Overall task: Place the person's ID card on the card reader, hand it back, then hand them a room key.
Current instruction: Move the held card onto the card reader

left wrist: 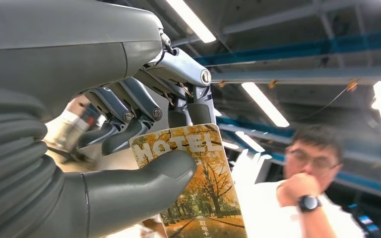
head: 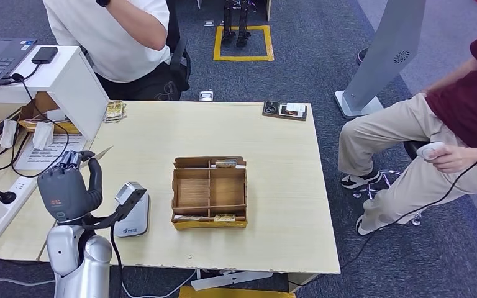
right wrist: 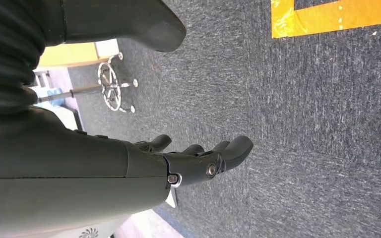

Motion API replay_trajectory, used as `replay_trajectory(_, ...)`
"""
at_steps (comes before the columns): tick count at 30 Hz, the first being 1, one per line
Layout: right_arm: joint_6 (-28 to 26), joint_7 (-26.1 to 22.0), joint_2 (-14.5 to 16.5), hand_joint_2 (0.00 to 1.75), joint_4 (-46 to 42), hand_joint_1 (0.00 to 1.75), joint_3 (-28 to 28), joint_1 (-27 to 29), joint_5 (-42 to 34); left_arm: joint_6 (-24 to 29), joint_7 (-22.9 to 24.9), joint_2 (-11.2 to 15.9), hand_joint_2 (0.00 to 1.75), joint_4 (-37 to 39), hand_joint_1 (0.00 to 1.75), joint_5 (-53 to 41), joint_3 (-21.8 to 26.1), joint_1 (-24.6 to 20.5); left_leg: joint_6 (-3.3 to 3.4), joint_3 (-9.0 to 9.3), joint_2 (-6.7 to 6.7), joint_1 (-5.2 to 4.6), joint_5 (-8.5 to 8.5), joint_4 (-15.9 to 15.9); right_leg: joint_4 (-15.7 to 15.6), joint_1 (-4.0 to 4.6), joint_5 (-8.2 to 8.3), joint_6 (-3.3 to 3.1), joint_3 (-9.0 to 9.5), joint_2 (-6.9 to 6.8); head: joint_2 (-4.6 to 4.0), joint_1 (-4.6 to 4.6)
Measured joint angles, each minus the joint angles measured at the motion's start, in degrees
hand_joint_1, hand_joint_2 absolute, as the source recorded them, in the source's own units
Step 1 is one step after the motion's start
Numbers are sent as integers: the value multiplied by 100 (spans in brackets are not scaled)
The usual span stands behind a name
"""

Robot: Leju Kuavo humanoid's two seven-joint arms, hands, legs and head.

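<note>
Room key, a card printed "HOTEL" over an autumn avenue of trees, is pinched in the left hand: the thick grey thumb presses its face and the darker fingers curl in behind its top edge. In the head view the card shows edge-on as a pale sliver poking out from the raised hand, up above the left end of the wooden table and aimed toward the person in the white shirt seated beyond the table's far-left corner. That same person appears past the card in the left wrist view, a hand with a dark wristwatch raised to the face.

On the table, the white card reader sits just beside the left hand, near the front-left edge. A cardboard tray with dividers stands at the table's middle, with small cards in its far and near compartments. A dark phone lies at the far edge.

The right hand hangs over grey carpet, its fingers loosely apart and holding nothing. A second person in a maroon top sits well to the right of the table, holding a small white device.
</note>
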Motion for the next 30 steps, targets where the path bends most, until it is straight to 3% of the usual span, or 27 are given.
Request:
replay_trajectory(8, 4, -10, 0, 175, -1, 0, -2, 16, -104, 1, 1064, 114, 175, 206, 175, -385, 55, 382, 1, 0, 0, 0, -1, 0, 0, 0, -1, 1, -1, 1, 0, 1)
replay_trajectory(17, -2, -71, 0, 175, -2, 0, -24, 40, -184, 3, 1324, 263, 175, 321, 175, -555, -108, 892, 1, -1, 0, 0, -1, 0, 0, 0, -2, 1, -1, -1, 0, 1)
replay_trajectory(30, -4, -71, -9, 175, -2, 0, -24, 44, -244, 3, 2540, 676, 175, 956, 175, -918, -835, 1067, 1, 0, 0, 0, -1, 0, 0, 0, -1, 1, 0, -1, 0, 1)
